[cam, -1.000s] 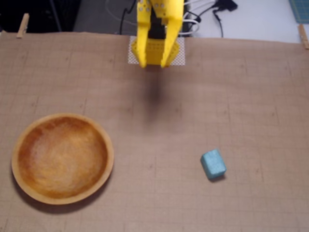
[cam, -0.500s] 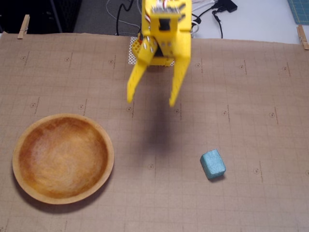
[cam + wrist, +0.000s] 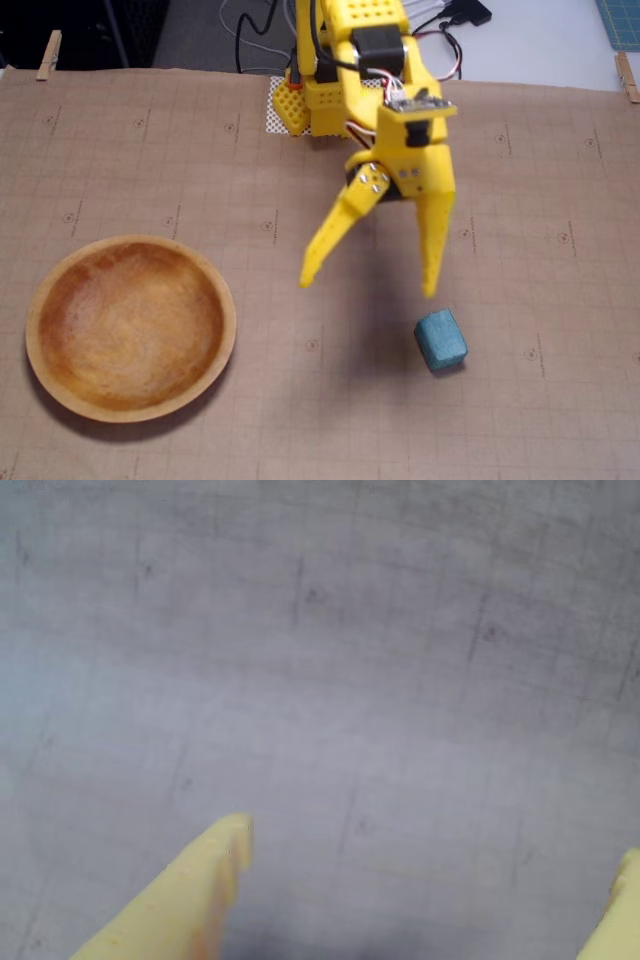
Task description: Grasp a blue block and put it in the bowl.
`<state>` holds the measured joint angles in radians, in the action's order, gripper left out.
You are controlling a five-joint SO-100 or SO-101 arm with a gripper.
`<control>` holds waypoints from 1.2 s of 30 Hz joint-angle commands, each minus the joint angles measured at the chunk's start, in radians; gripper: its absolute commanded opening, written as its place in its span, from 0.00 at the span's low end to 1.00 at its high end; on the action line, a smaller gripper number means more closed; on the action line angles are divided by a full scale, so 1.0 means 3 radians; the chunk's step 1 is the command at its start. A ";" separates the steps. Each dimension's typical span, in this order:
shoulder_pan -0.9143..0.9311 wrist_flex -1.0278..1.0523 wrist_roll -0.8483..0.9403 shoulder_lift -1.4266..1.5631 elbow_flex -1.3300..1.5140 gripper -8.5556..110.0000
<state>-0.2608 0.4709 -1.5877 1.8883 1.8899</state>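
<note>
the surface [image 3: 560, 150] is covered with a brown gridded mat, held flat by wooden clips at its edges so that things rest level and do not slide. in the wrist view the same mat [image 3: 400, 680] fills the frame, blurred and grey, with no task item in sight.

the bowl [image 3: 225, 325] is taken as the landmark. it sits on the surface at the lower left of the fixed view, upright and empty, its wide shallow mouth facing up so that a dropped item will fall in without precise aiming.

the arm [image 3: 350, 60] is mounted at the far edge of the surface, up and to the right of the bowl, and reaches toward the camera.

the hand [image 3: 370, 283] hangs above the surface to the right of the bowl, released, with its two fingers spread wide and nothing between them. in the wrist view the finger tips [image 3: 225, 845] show only bare mat between them. the wide spread is judged to be preparation for straddling the block.

the blue block [image 3: 441, 340] lies on the surface well to the right of the bowl, just beyond the right-hand finger tip and not between the fingers. the hand must shift further from the bowl before descending.
</note>
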 commanded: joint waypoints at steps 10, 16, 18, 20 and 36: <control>-0.0297 -0.1033 -0.0005 0.0026 0.0644 0.47; -0.0501 -0.1299 -0.0005 0.0153 0.1243 0.47; -0.0542 -0.1437 -0.0005 0.0215 0.1401 0.47; -0.0552 -0.1590 -0.0005 0.0261 0.1575 0.47; -0.0731 -0.2127 -0.0010 0.0245 0.2076 0.47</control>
<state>-0.4709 -0.1411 -1.5877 1.9113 2.5295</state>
